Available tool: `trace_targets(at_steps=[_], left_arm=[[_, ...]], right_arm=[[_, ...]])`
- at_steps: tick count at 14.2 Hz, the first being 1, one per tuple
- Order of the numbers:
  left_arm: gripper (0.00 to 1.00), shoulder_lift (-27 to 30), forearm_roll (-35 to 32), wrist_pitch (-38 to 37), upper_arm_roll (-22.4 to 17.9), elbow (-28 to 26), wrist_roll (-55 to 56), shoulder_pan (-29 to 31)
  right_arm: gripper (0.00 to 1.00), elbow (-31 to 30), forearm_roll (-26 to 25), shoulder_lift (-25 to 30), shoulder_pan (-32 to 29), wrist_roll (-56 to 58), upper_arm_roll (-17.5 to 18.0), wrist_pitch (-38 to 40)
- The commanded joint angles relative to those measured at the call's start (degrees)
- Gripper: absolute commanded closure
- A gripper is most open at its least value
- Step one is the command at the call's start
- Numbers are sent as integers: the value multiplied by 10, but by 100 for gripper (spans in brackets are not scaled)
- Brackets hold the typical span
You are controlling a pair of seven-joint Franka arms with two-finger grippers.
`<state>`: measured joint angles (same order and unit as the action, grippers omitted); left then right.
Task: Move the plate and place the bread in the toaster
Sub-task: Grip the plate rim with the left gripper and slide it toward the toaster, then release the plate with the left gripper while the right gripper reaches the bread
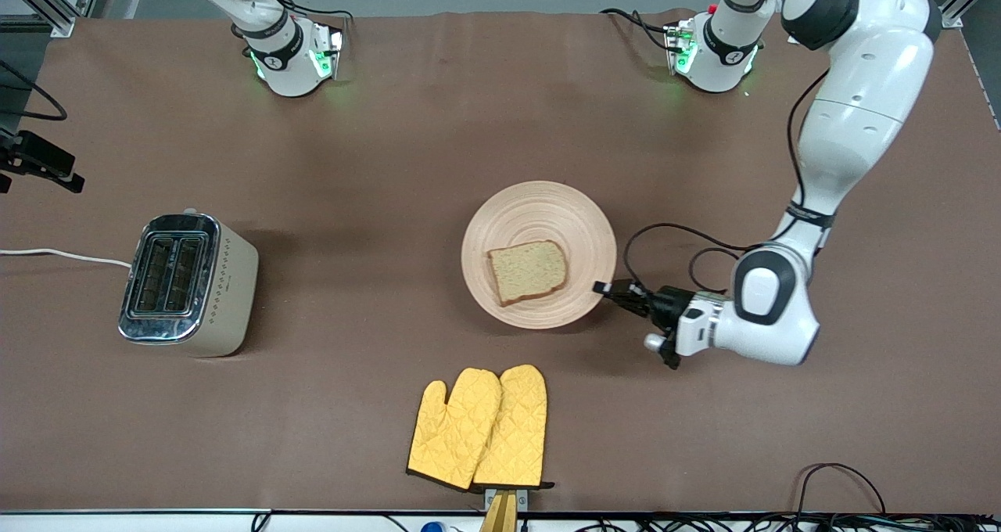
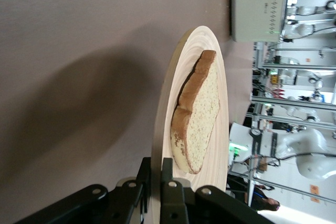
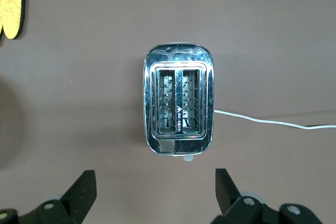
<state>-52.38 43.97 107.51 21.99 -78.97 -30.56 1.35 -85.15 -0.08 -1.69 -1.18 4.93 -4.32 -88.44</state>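
Front view: you see the plate (image 1: 539,254) near the middle of the counter (image 1: 375,141), with the bread (image 1: 529,271) lying flat on the half of it nearer the front camera.
Left gripper: your left gripper (image 1: 612,292) is low at the plate's rim, on the side toward the left arm's end of the counter; the arm reaches in from that end.
Left fingers: in the left wrist view the two black fingers (image 2: 170,195) are closed to a narrow gap with the wooden rim of the plate (image 2: 164,129) pinched between them.
Bread up close: the slice (image 2: 197,113) sits on the plate just past the pinched rim, brown crust edge toward the camera.
Toaster: it (image 1: 186,283) stands toward the right arm's end of the counter, well apart from the plate, both slots showing bare wire racks; its white cord (image 1: 62,256) trails off the counter's edge.
Right gripper: your right gripper (image 3: 155,195) hangs over the toaster (image 3: 178,106), partly in view at the left edge of the front camera's frame.
Right fingers: spread wide, holding nothing.
Oven mitts: a yellow pair (image 1: 478,427) lies side by side near the counter's front edge, nearer the front camera than the plate.
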Motion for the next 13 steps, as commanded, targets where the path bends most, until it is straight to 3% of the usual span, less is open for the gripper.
trace_targets(at_steps=[1,5,10,11,13], left_arm=[[100,-17,5,56,1,33,39,-50],[100,-56,44,132,2,55,42,-105],[96,-83,68,142,2,58,27,-121],[85,-83,72,143,2,57,29,-122],[52,-79,74,143,-2,57,43,-120]], right_arm=[[0,-2,-10,4,-17,1,11,-1],[0,-15,-5,-22,-1,-4,13,-39],[0,-17,18,-62,49,-18,14,-50],[0,-17,20,-74,61,-19,14,-60],[0,-17,25,-96,85,-20,13,-85]])
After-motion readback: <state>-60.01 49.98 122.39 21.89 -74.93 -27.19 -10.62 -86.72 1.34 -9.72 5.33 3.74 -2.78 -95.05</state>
